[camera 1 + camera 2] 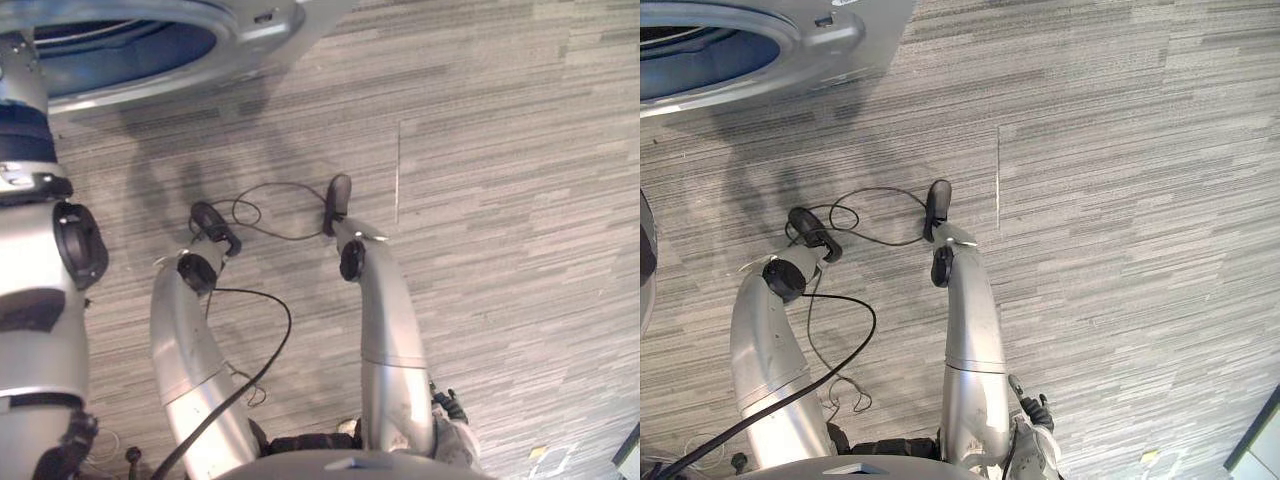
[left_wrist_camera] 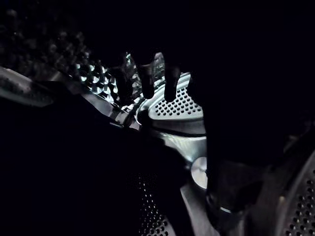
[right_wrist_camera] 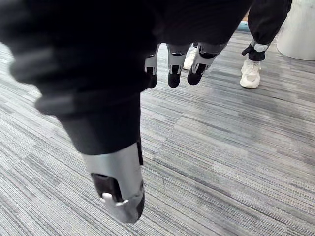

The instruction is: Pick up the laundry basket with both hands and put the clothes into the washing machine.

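Grey striped carpet floor (image 1: 500,200) is seen below, with the silver front-loading washing machine (image 1: 240,40) at upper left. Left hand (image 2: 147,81) is held inside its perforated steel drum (image 2: 172,105), likely for loading; its grip and any clothes can't be told in the dark. Right hand (image 3: 173,64) is hung slack and empty over the carpet.

Grey striped carpet (image 1: 500,200) — white shoe (image 3: 250,73), washing machine (image 1: 840,40)

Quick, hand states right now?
Left hand: open, empty, inside the washing machine drum.
Right hand: open, empty, above the floor.
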You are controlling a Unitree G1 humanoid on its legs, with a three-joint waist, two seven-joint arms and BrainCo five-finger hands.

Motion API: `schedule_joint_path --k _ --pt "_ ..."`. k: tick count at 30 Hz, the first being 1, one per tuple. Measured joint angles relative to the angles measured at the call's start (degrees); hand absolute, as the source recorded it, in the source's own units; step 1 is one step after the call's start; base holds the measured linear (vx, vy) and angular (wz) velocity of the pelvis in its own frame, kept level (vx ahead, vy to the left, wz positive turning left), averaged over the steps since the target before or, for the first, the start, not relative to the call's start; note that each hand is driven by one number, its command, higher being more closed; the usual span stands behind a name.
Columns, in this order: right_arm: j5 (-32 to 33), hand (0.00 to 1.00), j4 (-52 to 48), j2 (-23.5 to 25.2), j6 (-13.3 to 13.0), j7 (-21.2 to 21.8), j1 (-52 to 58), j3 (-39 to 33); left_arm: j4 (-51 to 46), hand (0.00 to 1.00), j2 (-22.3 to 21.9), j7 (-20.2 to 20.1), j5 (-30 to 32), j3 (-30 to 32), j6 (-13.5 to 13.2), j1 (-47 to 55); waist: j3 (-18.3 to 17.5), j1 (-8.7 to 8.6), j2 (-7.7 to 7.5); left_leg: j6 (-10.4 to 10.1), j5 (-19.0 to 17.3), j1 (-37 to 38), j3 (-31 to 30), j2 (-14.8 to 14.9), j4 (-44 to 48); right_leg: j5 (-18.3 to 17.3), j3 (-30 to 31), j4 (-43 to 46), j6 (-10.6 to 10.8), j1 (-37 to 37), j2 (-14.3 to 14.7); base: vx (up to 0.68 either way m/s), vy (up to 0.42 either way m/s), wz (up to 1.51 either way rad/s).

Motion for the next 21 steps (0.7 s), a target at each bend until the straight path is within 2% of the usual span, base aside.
schedule_joint_path --k 5,8,11,13,15,18,21 --pt "0.02 0.00 -0.46 -0.02 0.19 -0.15 0.01 1.25 -0.85 0.00 -1.07 -0.03 -2.57 4.65 -0.09 7.19 0.00 -0.13 0.01 0.02 0.14 0.42 -0.19 -0.25 0.03 -0.05 -0.09 0.20 -0.08 0.35 -0.32 -0.02 0.013 0.05" --pt "0.02 0.00 -1.49 -0.04 0.53 -0.40 0.01 1.41 -4.76 0.00 -5.56 -0.03 -6.72 7.69 -0.23 14.70 0.06 0.13 0.12 0.08 1.13 1.99 -0.27 -1.07 -1.45 -0.04 -0.62 -0.59 -0.07 2.11 -0.92 -0.03 0.012 0.21" --pt "0.02 0.00 -3.76 -0.04 1.20 -0.48 0.00 1.83 -15.19 0.00 -11.58 0.06 -10.85 7.80 -1.88 25.32 0.10 0.34 0.18 -0.13 2.85 4.82 -0.39 -2.63 -4.71 0.11 -1.80 -2.48 -0.17 5.34 -1.97 -0.03 0.008 0.32" --pt "0.00 0.00 -4.76 -0.05 1.25 -0.55 -0.01 2.20 -22.53 0.00 -15.90 1.29 -11.06 7.51 -3.66 33.30 0.10 0.62 0.17 -0.47 3.88 7.29 -0.39 -3.42 -6.89 0.10 -2.21 -3.61 -0.22 7.76 -2.33 -0.02 -0.020 0.28" --pt "-0.03 0.00 -4.84 -0.10 1.19 -1.11 0.00 2.20 -28.55 0.00 -22.67 3.45 -9.08 7.78 -5.21 43.51 0.09 1.41 0.17 -1.24 4.92 11.49 -0.38 -4.35 -9.59 -0.18 -2.78 -4.59 -0.68 11.52 -2.65 -0.01 -0.050 0.26" --pt "-0.40 0.00 -4.76 -0.28 1.18 -1.17 0.01 2.18 -31.78 0.00 -29.60 4.65 -7.20 7.33 -5.89 53.34 0.06 2.47 0.13 -2.18 6.24 16.48 -0.57 -5.26 -13.01 -0.65 -3.59 -5.85 -1.34 16.16 -2.76 0.00 -0.101 0.23" --pt "-1.19 0.00 -4.31 -0.61 1.26 -1.22 0.10 2.13 -31.99 0.00 -34.00 3.55 -5.24 4.88 -5.88 60.59 0.05 3.15 0.13 -3.25 7.50 21.35 -0.97 -6.69 -16.49 -1.52 -4.52 -6.62 -1.43 20.65 -3.48 -0.01 -0.112 0.30"
